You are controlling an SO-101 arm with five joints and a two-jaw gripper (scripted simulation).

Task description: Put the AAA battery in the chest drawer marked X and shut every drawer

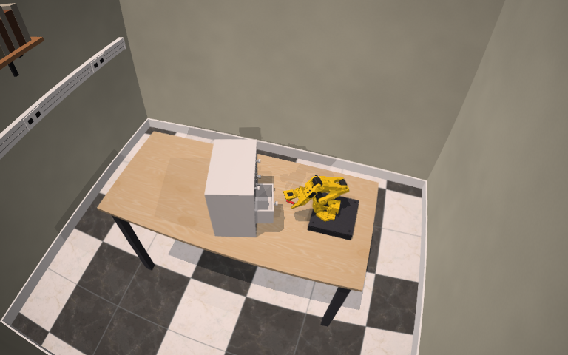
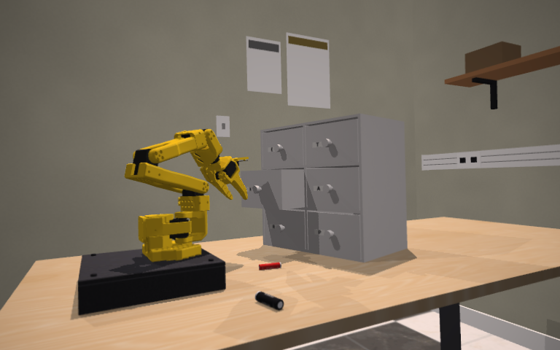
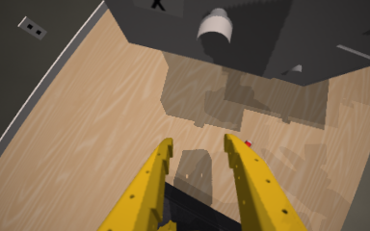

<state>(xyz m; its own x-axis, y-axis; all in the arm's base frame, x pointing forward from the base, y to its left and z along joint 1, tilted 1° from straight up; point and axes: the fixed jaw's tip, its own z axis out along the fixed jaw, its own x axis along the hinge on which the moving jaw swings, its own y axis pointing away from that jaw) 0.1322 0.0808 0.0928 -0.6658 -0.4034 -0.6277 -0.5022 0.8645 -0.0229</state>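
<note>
A thin red cylinder, apparently the AAA battery (image 1: 290, 202) (image 2: 269, 266) (image 3: 248, 143), lies on the table between the arm's base and the chest. The grey chest (image 1: 232, 167) (image 2: 383, 185) stands upright. Its middle-left drawer, marked X (image 1: 264, 217) (image 2: 270, 197) (image 3: 169, 31), is pulled partly out; the visible part of its inside shows no object. My gripper (image 2: 239, 199) (image 3: 198, 140) is open and empty, pointing down, in the air just in front of drawer X and a little below its round knob (image 2: 257, 189) (image 3: 215, 26).
A thicker black cylinder (image 2: 269, 300) with a silver end lies nearer the table's edge in the exterior view. The other drawers look shut, their knobs sticking out. The black base (image 1: 333, 217) (image 2: 152, 291) stands in front of the chest.
</note>
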